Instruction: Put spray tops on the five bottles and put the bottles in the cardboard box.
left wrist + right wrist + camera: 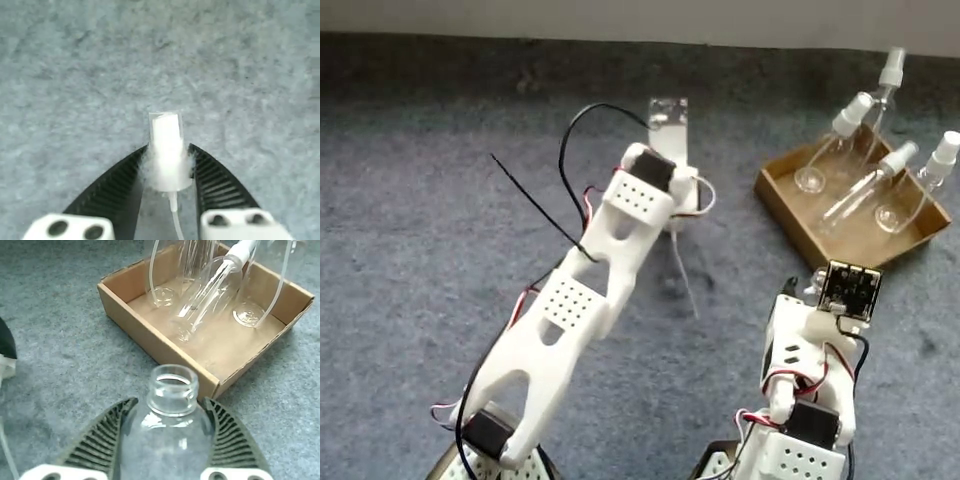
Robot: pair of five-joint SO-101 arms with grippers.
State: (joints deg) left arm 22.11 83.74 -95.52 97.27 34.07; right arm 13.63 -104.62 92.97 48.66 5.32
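Left gripper clamped on white plastic spray top, head poking past the tips. Right gripper closed round clear uncapped bottle, neck toward brown cardboard box nearby.

I see a grey-blue short-pile carpet-like fabric surface covering the whole work area, mottled and fuzzy in both wrist feeds too. In the high view a darker grey band runs along its far edge, with a pale flat strip beyond it.
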